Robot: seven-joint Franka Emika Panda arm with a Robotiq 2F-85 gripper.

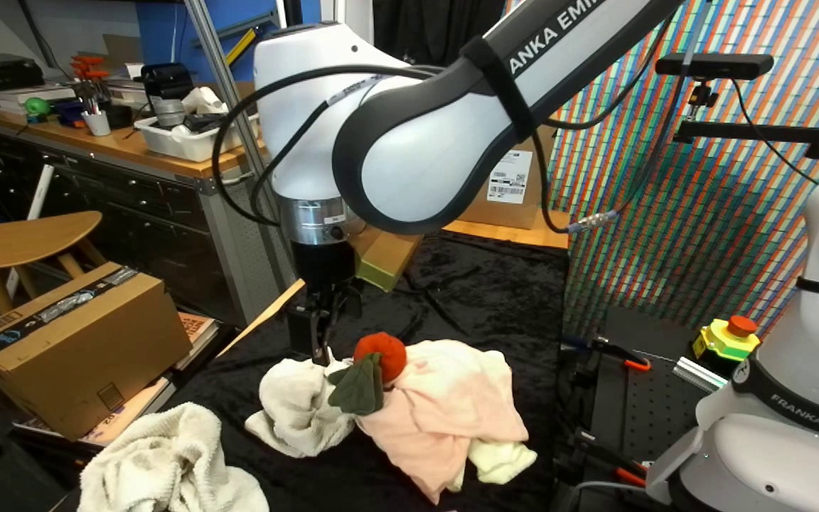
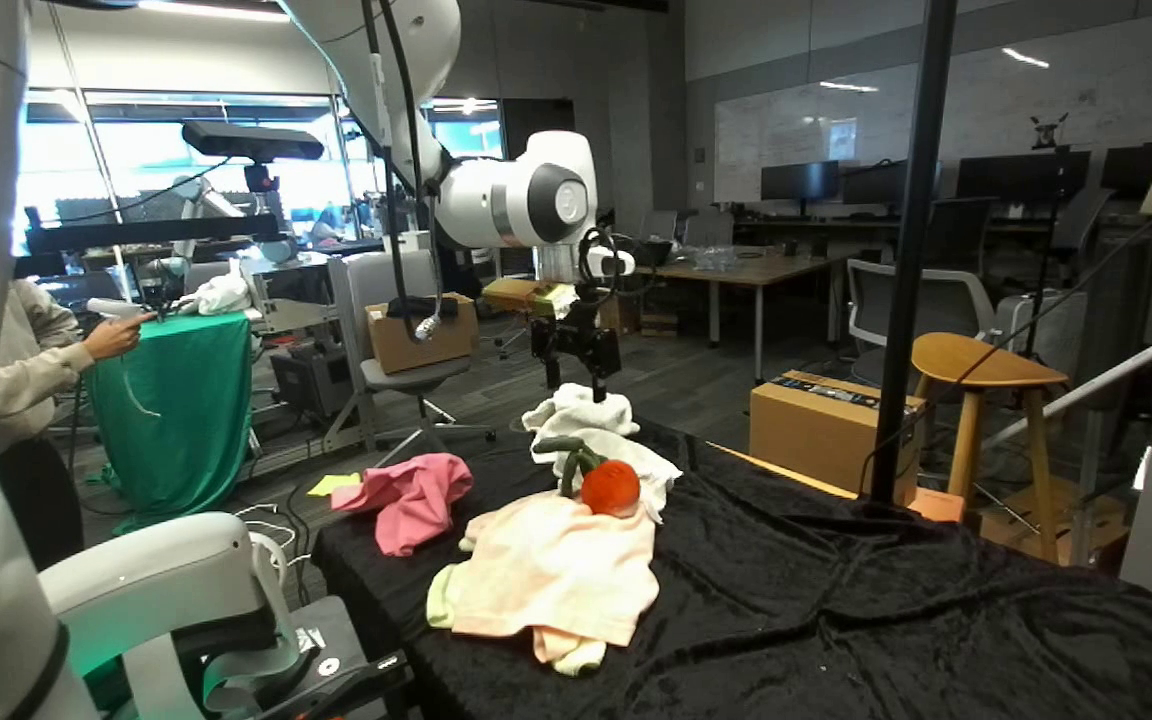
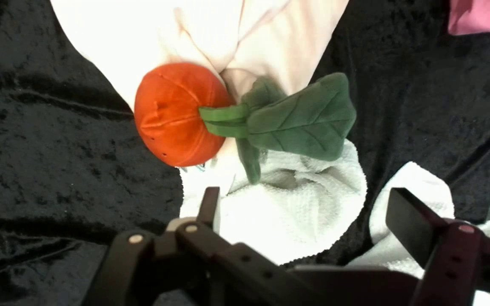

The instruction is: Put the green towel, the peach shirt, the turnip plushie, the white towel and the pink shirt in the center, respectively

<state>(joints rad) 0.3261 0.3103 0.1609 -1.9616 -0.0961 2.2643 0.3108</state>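
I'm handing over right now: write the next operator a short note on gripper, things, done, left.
Gripper: open above the small white cloth, holding nothing.
Middle: peach shirt, green towel showing from under it, turnip plushie at the peach shirt's edge.
Farther out: white towel, a bigger bunch; can't tell whether the small white cloth joins it.
Off to the side: pink shirt.
Done, it seems: green towel, peach shirt, turnip plushie.
Left: likely the white towel, then the pink shirt.

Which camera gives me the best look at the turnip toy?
The wrist view: the turnip toy appears largest there, uncovered, with its red body, stems and leaves plain. Both exterior views show its red body and green leaves too, just smaller.
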